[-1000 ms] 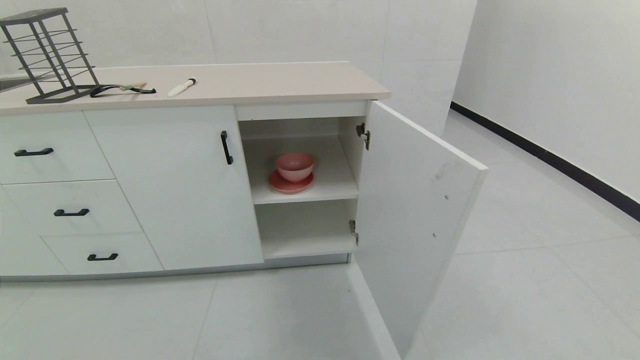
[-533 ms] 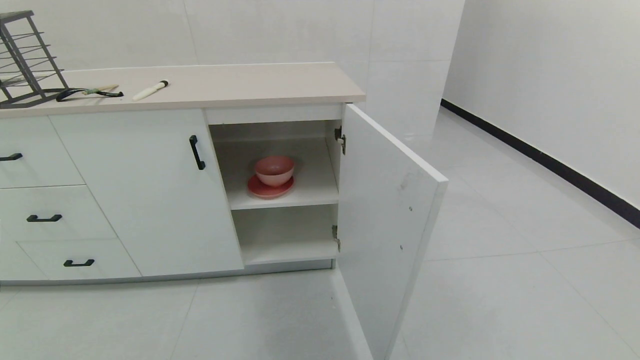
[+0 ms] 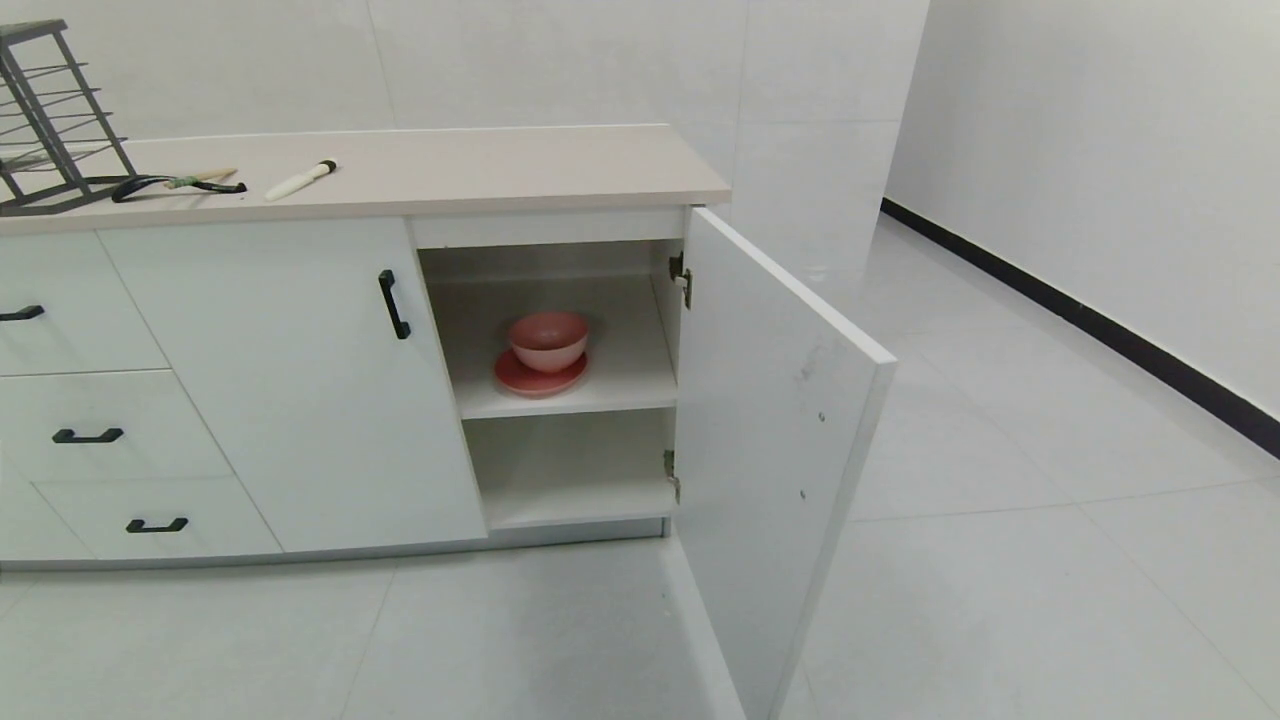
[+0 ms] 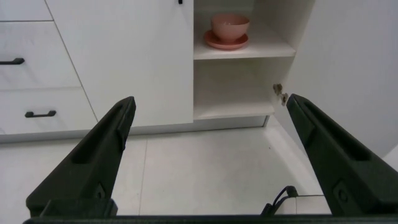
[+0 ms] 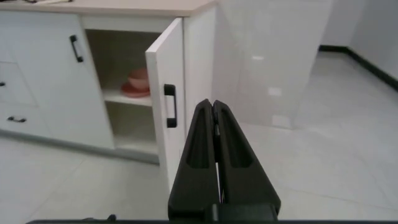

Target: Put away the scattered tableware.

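Note:
A pink bowl (image 3: 548, 339) rests on a red plate (image 3: 540, 377) on the upper shelf of the open cabinet (image 3: 560, 400); both also appear in the left wrist view, bowl (image 4: 230, 26) and plate (image 4: 226, 42), and in the right wrist view, bowl (image 5: 138, 79). The cabinet door (image 3: 770, 440) stands wide open, its black handle (image 5: 170, 106) facing the right wrist camera. My left gripper (image 4: 208, 109) is open, well back from the cabinet above the floor. My right gripper (image 5: 215, 115) is shut with nothing in it, out in front of the door's edge.
On the countertop (image 3: 450, 165) lie a white-handled utensil (image 3: 298, 181), a dark utensil (image 3: 175, 185) and a black wire rack (image 3: 50, 110). Drawers with black handles (image 3: 88, 436) sit at the left. Tiled floor (image 3: 1000, 500) spreads to the right.
The head camera swung right between one second and half a second ago, shifting the whole scene leftward. Since then nothing in its view has moved, but my right gripper has risen and is still moving.

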You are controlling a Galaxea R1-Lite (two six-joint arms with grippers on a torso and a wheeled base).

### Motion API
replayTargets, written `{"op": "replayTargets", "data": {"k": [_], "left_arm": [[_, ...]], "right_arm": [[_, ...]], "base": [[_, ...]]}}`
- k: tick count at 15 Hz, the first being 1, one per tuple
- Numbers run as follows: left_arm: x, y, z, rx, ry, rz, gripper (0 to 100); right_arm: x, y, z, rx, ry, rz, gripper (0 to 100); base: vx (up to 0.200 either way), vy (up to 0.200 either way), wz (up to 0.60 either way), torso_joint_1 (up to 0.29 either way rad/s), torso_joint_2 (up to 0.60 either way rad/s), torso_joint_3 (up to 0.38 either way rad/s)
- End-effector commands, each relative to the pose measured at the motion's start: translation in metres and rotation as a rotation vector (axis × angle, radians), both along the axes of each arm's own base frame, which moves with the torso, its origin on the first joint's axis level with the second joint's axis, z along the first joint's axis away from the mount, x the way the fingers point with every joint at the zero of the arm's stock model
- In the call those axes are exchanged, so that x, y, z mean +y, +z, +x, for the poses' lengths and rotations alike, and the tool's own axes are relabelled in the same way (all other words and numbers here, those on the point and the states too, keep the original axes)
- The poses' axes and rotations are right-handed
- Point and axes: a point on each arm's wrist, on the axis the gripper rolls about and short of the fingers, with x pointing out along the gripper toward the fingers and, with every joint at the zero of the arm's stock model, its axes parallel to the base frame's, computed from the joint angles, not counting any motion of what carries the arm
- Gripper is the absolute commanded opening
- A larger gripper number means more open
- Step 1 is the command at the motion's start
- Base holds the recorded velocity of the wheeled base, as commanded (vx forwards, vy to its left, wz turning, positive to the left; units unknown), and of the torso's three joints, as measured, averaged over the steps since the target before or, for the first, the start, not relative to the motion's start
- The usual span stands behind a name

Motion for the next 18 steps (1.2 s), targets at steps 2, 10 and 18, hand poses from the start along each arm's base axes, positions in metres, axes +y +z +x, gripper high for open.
{"op": "replayTargets", "data": {"k": [2, 10, 18], "left_arm": [[0.000, 0.000, 0.000, 0.000, 0.000, 0.000, 100], [0.000, 0.000, 0.000, 0.000, 0.003, 0.000, 100], [0.000, 0.000, 0.000, 0.000, 0.005, -0.002, 100]], "right_arm": [[0.007, 0.011, 0.068, 0.163, 0.111, -0.009, 0], [0.025, -0.003, 0.160, 0.208, 0.206, -0.069, 0], [0.053, -0.012, 0.202, 0.238, 0.291, -0.088, 0]], "base": [[0.000, 0.000, 0.00, 0.000, 0.00, 0.000], [0.000, 0.000, 0.00, 0.000, 0.00, 0.000], [0.000, 0.000, 0.00, 0.000, 0.00, 0.000]]}}
